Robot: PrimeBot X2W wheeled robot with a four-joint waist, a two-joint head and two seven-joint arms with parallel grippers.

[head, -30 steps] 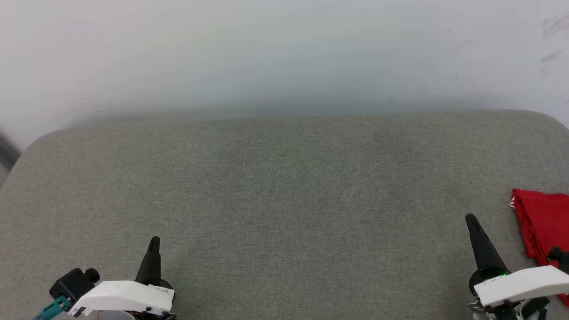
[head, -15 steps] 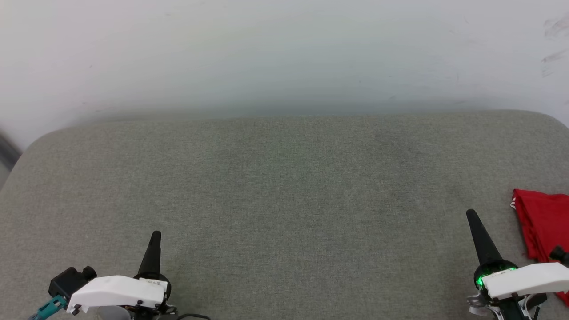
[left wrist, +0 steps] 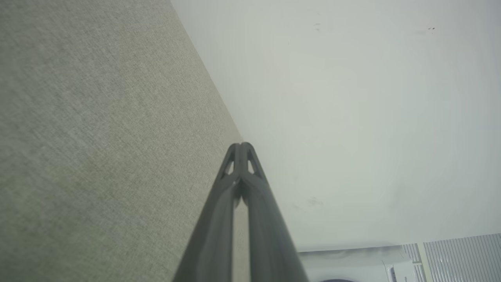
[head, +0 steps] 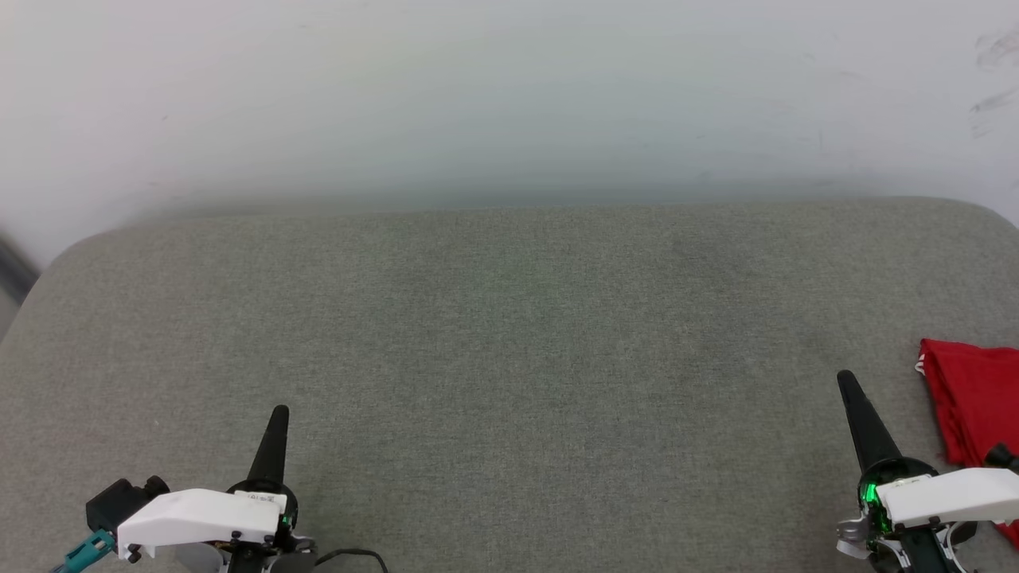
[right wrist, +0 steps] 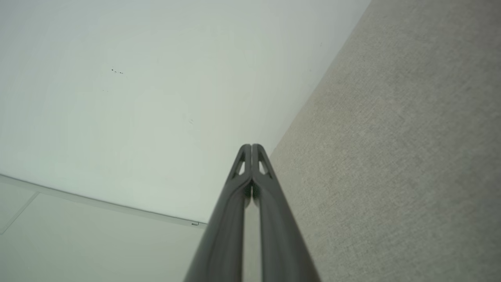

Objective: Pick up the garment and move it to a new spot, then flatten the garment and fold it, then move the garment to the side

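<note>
since a second ago both arms are creeping forward: the left gripper (head: 278,415) is pointing a touch higher in the lower left of the head view while its white housing is sinking toward the bottom edge, and the right gripper (head: 845,380) is edging up the same way at the lower right, with a green light (head: 869,495) still glowing at its base. the garment (head: 975,398) is not budging; it is lying as a compact red bundle at the far right edge of the frame, partly cut off, just beside the right arm and touching neither finger. both pincers are pressing their jaws fully together and carrying nothing, each pair of fingers reading as one dark spike. to my eye the jersey is sitting out there because it is already folded and set aside, and the arms are parking at the near edge of the grey padded surface (head: 509,358), leaving its middle bare. the wrist views are adding what the head view is blurring: each is showing two fingers meeting at the tips with slim slots behind them. the left wrist view is also catching a white appliance (left wrist: 352,262) at its lower right, and the right wrist view is picking out a seam low on the pale wall (right wrist: 117,98). the red cloth itself is coming through in the head view.
</note>
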